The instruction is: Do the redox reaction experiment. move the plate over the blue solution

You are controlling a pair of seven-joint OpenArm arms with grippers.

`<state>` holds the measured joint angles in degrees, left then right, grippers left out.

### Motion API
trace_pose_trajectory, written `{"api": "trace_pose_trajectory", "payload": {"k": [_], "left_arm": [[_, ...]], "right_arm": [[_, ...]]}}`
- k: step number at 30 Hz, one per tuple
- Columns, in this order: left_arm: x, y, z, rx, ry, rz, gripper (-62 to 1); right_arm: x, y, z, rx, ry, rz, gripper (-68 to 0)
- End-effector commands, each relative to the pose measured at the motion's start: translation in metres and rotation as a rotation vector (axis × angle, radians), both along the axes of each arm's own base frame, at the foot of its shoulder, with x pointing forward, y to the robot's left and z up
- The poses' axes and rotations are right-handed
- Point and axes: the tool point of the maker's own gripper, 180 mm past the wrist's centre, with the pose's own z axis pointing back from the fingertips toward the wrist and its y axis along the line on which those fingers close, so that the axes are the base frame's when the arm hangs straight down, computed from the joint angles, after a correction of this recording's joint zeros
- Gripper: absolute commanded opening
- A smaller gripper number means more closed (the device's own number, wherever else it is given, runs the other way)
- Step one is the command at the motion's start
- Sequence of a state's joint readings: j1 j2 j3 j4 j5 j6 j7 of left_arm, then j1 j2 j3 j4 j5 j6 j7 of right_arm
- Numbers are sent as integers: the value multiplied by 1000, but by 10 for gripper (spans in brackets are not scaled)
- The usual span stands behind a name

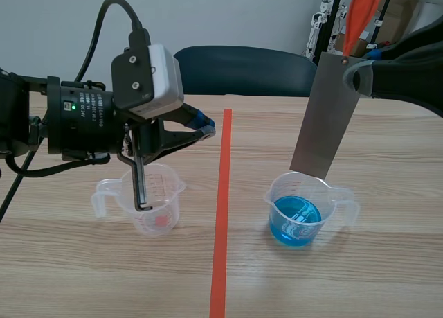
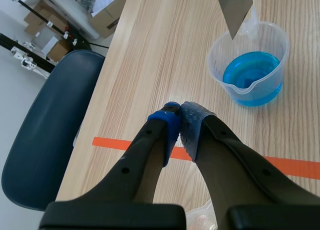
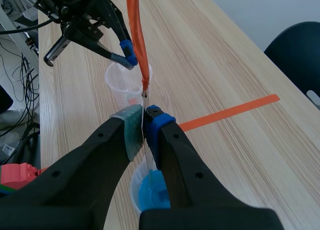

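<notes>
- Left gripper (image 1: 199,124) (image 2: 180,115) raised over the left part of the bench (image 1: 387,276), fingers clenched on each other, pads touching at the tips, nothing visible between them
- Beneath it, left of the middle line, a clear cup (image 1: 149,206) standing upright on the bench, handle to the left, a small reddish spot at its bottom
- Thin dark bar (image 1: 140,183) hanging from under the left arm's wrist down in front of that clear cup; cannot tell how it is fixed there
- Orange-red tape line (image 1: 223,214) running from near to far down the middle of the bench
- Dark blue chair (image 1: 242,68) beyond the far edge of the bench
- Right of the line, cup of blue solution (image 1: 297,213) (image 2: 252,74) upright, handle to the right
- Grey metal plate (image 1: 325,117) hanging tilted above that cup, its lower edge at about the far rim and clear of the blue liquid
- Orange strip (image 1: 360,13) attached at the plate's upper edge
- Right gripper (image 1: 356,75) (image 3: 145,115) raised at the far right, fingers grasping the plate by its upper end, the plate seen edge-on between the two pads
</notes>
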<state>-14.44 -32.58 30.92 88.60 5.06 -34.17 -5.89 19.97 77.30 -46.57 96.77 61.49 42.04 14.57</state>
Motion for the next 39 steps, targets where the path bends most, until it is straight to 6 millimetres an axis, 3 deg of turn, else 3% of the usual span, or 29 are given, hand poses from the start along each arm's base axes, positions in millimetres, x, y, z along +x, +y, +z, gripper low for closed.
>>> {"api": "trace_pose_trajectory", "payload": {"k": [1, 39], "left_arm": [[1, -6, 15, -35, -31, -16, -582], [-5, -9, 13, -28, -33, -47, -582]], "right_arm": [[2, 2, 15, 36, -25, 7, -671], [2, 2, 14, 35, -25, 7, -671]]}}
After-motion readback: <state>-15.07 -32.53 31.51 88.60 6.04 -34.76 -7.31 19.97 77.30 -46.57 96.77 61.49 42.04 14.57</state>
